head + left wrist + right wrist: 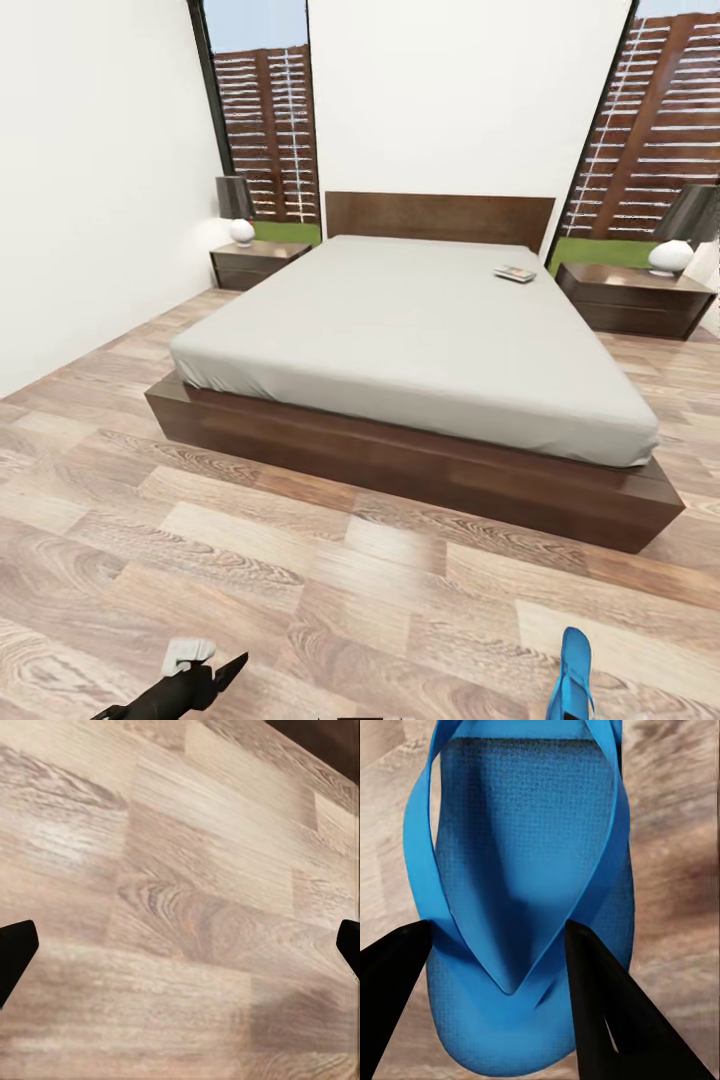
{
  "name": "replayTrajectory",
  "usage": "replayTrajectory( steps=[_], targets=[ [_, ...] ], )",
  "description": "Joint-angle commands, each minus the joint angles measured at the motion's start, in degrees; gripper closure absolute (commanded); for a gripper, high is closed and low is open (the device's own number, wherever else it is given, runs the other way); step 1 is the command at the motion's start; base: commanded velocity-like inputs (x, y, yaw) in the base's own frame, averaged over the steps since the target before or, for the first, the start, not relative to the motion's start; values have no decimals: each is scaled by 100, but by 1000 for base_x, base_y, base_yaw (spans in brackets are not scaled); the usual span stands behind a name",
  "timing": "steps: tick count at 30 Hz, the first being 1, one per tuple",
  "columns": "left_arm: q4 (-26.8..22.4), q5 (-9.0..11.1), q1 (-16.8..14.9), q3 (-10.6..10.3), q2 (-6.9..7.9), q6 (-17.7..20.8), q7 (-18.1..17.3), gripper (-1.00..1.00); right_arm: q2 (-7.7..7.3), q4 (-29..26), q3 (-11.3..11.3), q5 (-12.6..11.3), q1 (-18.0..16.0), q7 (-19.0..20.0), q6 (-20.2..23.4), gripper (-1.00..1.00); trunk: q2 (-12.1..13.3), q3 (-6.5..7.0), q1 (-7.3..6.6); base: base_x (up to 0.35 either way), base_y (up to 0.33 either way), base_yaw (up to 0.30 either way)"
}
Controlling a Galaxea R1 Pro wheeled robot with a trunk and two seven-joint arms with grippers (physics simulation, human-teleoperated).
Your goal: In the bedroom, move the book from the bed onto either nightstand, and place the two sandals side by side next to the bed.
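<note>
Right tool [495,967] pinches a blue sandal [529,870] for me above the plank floor [300,560]. Left tool [180,945] hangs spread wide. Book [514,273] lies on the bed [400,330].

Left gripper [205,668] showing low at head view's bottom edge, arm reaching forward, black fingers [13,949] spreading wide apart, gripping nothing. Right gripper [499,960] holding sandal [529,870], fingers [600,982] flanking strap junction.
</note>
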Motion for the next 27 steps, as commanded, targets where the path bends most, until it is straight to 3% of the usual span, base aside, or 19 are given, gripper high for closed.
replayTrajectory(
  steps=[1, 4, 12, 17, 21, 23, 27],
  targets=[
    [5, 16, -3, 7, -5, 8, -30, -100, 22, 63, -32, -59, -3, 30, -171, 100, 0, 19, -4, 0, 0, 0],
    [4, 3, -3, 10, 12, -5, -24, -100, 51, 166, -36, -61, -3, 19, -574, 100, 4, 85, -11, 0, 0, 0],
    [82, 7, 5, 10, 18, -31, -12, -100, 118, 191, -14, -56, -3, -15, -667, 100, 15, 262, -32, 0, 0, 0],
    [212, 8, 5, 1, -6, -40, -15, -100, 160, 212, -22, 423, -3, 2, -671, 100, 21, 373, -45, 0, 0, 0],
    [376, -8, 6, 7, -5, -300, -3, -100, 646, 427, -29, 692, -3, -13, -725, 100, 27, 462, -55, 0, 0, 0],
    [532, -9, 6, 11, 1, -404, -2, -100, 746, 465, -31, 721, -3, -14, -737, 100, 29, 506, -60, 0, 0, 0],
    [636, -17, 6, 0, -10, -495, -12, -100, 804, 514, -32, 734, -3, -14, -743, 100, 35, 595, -71, 0, 0, 0]
  ],
)
